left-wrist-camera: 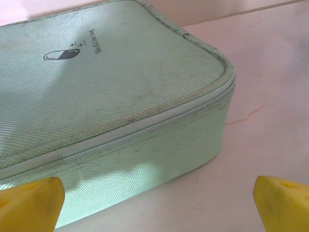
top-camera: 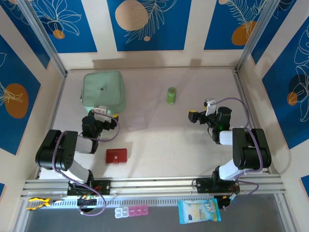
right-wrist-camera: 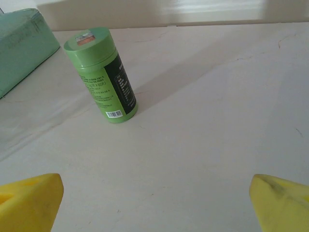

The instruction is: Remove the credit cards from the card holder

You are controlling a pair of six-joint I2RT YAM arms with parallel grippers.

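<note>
Top view: left arm folding back on itself, left gripper (top-camera: 100,112) pointing at mint pouch (top-camera: 103,89), stopping just short of it. Right arm bending likewise, right gripper (top-camera: 193,116) aiming toward green bottle (top-camera: 171,94), staying apart from it. Card holder (top-camera: 116,155) lying shut on table (top-camera: 159,140), behind left jaws, off to their right, untouched.

Left wrist: yellow fingertips (left-wrist-camera: 30,204) standing wide apart, gripping nothing. Pouch (left-wrist-camera: 120,96) sitting straight ahead of jaws, showing capsule logo (left-wrist-camera: 62,54) and print seeming to read "Medicine bag".

Right wrist: fingertips (right-wrist-camera: 29,200) spreading wide, holding nothing. Bottle (right-wrist-camera: 101,77) standing upright ahead, left of jaw centre, showing barcode (right-wrist-camera: 114,114); label text too small for reading.
</note>
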